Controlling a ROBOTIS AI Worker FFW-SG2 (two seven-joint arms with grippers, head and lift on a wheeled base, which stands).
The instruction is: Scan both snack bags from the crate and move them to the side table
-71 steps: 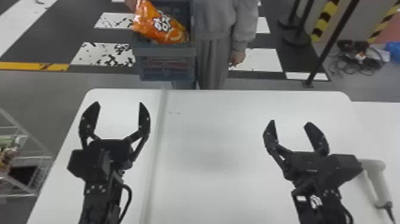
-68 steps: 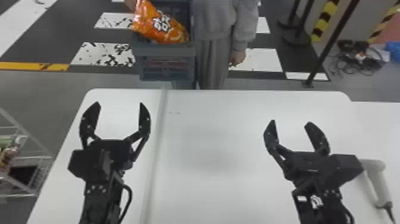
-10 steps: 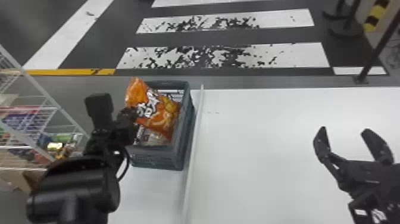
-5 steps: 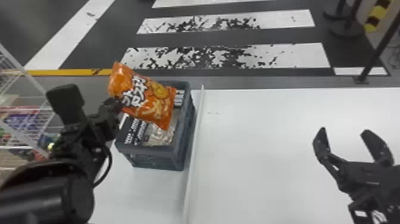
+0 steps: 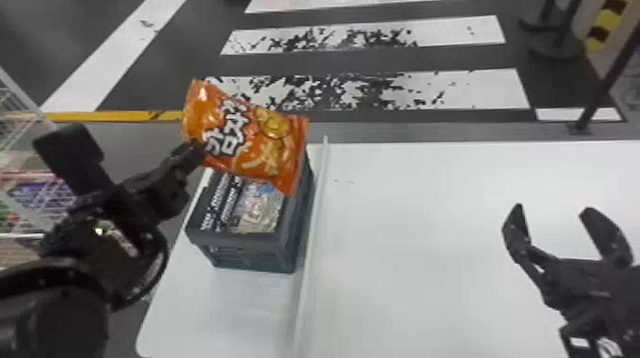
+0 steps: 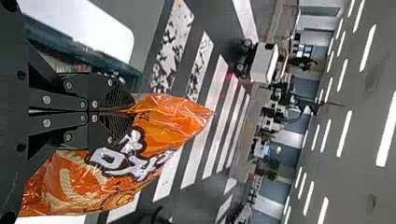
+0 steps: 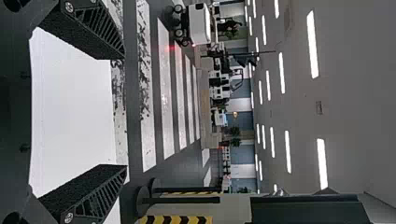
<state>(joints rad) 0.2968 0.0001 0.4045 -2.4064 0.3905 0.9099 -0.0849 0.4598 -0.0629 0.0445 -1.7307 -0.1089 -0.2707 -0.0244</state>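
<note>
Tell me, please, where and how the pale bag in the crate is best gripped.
Probably by the near end of the pale bag, from straight above: it lies low inside the crate, whose walls block a sideways approach, and the orange bag hides its far end in the head view.

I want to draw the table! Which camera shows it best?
The head view, because it shows a wide stretch of the table, with the crate on it. The left wrist view shows a rounded corner of it, and the right wrist view shows a piece between the right gripper's open fingers.
</note>
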